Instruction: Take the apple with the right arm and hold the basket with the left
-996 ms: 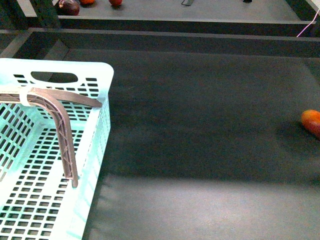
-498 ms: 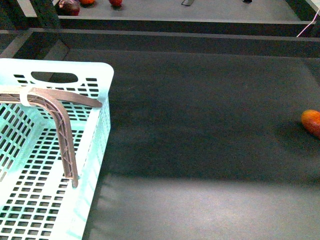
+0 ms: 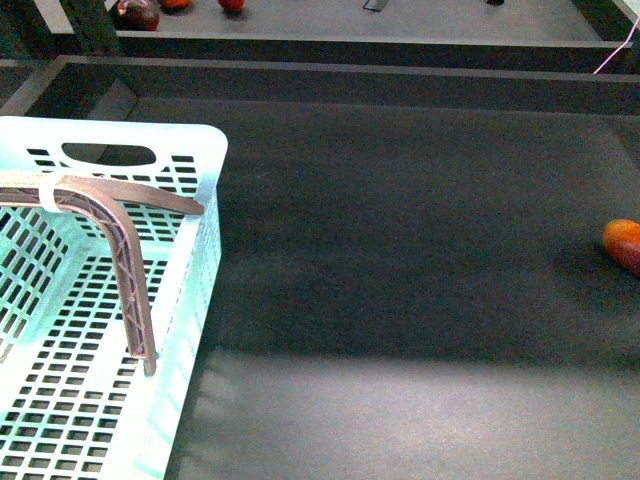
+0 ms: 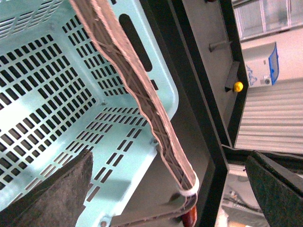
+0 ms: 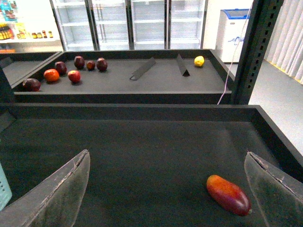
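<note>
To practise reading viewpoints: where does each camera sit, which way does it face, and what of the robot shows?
Front: on the body, facing forward over the table; basket left, oblong fruit right; no arm shows.
Left wrist: over the basket, looking into it; left gripper open.
Right wrist: looking across the table at that fruit; right gripper open.
Shared: front and right wrist both show the oblong fruit.

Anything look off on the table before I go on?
The brown handle stands upright, arching above the basket's rim. The only fruit in the near tray is an oblong orange-red fruit; the round red fruits sit on the far shelf.
</note>
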Robot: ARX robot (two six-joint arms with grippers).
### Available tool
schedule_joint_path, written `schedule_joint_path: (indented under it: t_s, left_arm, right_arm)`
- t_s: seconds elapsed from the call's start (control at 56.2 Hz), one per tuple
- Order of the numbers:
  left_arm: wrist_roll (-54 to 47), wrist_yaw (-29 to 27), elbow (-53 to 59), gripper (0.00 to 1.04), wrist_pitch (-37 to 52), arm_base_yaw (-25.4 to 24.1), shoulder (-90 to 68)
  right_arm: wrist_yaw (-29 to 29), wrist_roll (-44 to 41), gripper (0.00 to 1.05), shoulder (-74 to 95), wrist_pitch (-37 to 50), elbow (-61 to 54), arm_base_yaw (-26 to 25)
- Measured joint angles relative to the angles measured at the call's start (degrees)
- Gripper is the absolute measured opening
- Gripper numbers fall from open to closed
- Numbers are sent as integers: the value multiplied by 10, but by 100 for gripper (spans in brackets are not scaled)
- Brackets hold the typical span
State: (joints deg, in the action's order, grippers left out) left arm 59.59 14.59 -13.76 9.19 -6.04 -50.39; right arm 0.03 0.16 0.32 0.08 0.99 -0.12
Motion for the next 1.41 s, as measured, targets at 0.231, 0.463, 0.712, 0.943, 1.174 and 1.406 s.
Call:
schedule_joint_path:
  t_s: [0.231, 0.463, 0.712, 0.943, 1.174, 1.406]
  left_arm:
    - [74, 19, -28, 98, 127, -28, -181]
    - [114, 8, -68, 98, 174, -28, -299]
    - [132, -2, -90, 58, 189, -14, -357]
    - [160, 5, -108, 10, 188, -8, -358]
    - [182, 11, -112, 8, 160, 2, -339]
    - [134, 18, -133, 8, 87, 57, -276]
  right_arm:
    - [0, 0, 96, 0, 0, 0, 0]
    - [0, 0, 96, 0, 0, 0, 0]
    - [0, 0, 96, 0, 0, 0, 0]
    - [0, 0, 96, 0, 0, 0, 0]
    - [0, 0, 96, 0, 0, 0, 0]
    - [0, 0, 96, 0, 0, 0, 0]
